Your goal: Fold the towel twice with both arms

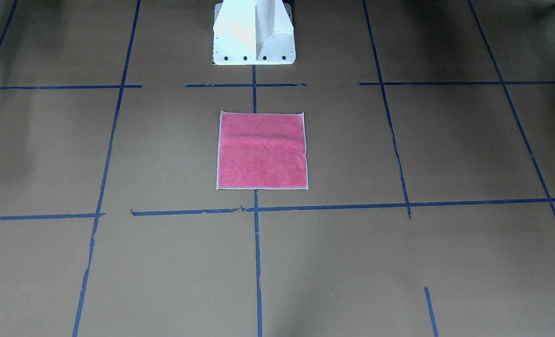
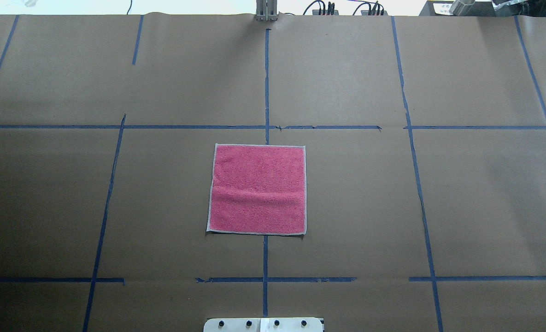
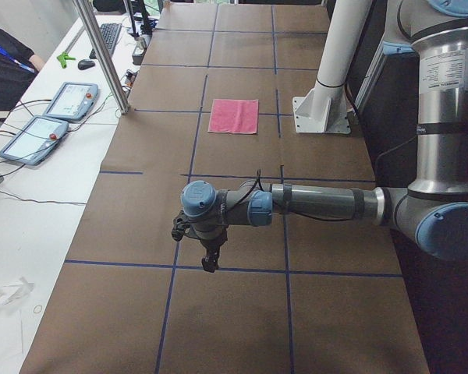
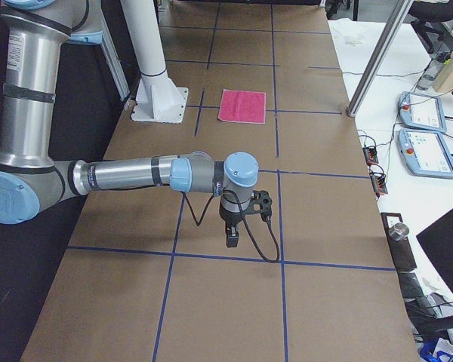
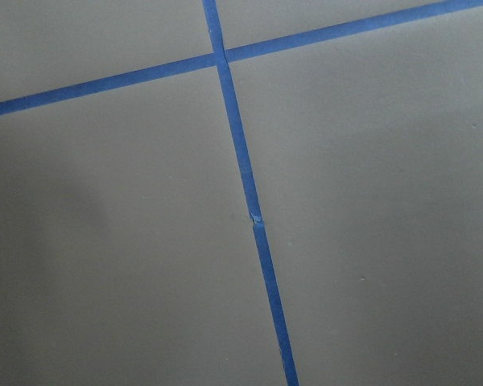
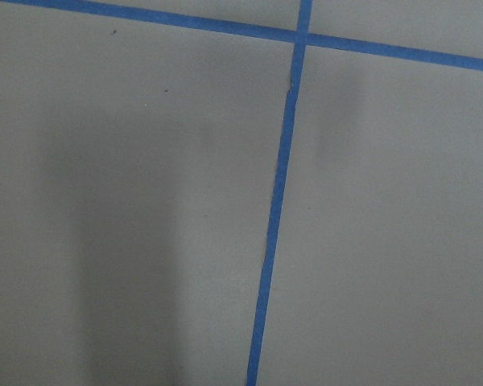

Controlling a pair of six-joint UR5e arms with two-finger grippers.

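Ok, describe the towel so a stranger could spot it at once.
Find the white pedestal base at the brown paper-covered table. Just in front of it, across the centre blue tape line, lies the small square pink-red terry towel with whitish border. It is the only pink thing on the brown surface.

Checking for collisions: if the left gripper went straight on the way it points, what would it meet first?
The left gripper points down, so it would likely meet the brown table paper near a blue tape line; the towel lies far off.
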